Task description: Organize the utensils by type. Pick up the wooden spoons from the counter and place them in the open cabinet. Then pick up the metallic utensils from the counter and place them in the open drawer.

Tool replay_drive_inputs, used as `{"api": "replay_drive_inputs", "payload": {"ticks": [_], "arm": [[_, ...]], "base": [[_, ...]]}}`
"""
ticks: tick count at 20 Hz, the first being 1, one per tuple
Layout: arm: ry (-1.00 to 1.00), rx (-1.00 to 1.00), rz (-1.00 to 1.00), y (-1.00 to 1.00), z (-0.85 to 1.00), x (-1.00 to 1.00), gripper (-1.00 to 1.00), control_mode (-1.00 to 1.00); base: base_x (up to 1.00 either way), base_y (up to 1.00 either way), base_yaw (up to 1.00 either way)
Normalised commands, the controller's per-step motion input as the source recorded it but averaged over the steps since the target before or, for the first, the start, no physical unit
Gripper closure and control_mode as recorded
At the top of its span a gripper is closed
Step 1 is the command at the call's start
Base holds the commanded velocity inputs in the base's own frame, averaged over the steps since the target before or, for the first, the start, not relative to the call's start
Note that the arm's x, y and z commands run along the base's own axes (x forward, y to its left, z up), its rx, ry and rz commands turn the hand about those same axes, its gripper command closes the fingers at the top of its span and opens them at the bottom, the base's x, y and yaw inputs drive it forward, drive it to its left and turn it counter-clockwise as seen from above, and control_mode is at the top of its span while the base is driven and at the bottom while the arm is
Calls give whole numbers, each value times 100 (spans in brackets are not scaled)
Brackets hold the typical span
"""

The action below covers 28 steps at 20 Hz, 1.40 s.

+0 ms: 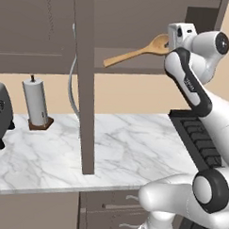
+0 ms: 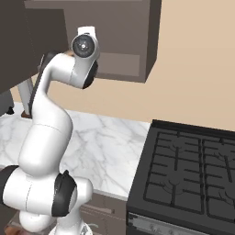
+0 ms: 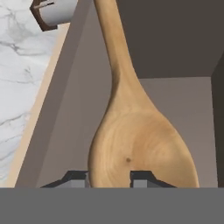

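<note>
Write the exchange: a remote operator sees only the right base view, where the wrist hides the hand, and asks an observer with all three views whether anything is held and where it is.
Operator: Is the hand holding anything?
Observer: Yes. In the hand view the hand is shut on the bowl of the wooden spoon.
Operator: Where is the spoon relative to the cabinet?
Observer: In the left base view it is up at the open cabinet, just above the inner shelf, with its handle pointing left. I cannot tell whether it touches the shelf.
</note>
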Motion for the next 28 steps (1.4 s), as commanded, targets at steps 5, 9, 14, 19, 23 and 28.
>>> {"api": "replay_drive_inputs", "payload": {"ticks": [5, 9, 14, 19, 23, 28], "arm": [[12, 0, -3, 0, -6, 34, 100, -100], [6, 0, -2, 0, 0, 48, 100, -100], [1, 1, 0, 0, -5, 37, 100, -100], [-3, 1, 0, 0, -11, 31, 100, -100], [-1, 0, 0, 0, -11, 37, 100, -100], [-4, 0, 0, 0, -12, 36, 100, -100]], "base": [[0, 0, 0], [0, 0, 0], [0, 0, 0], [0, 0, 0], [0, 0, 0], [0, 0, 0]]}}
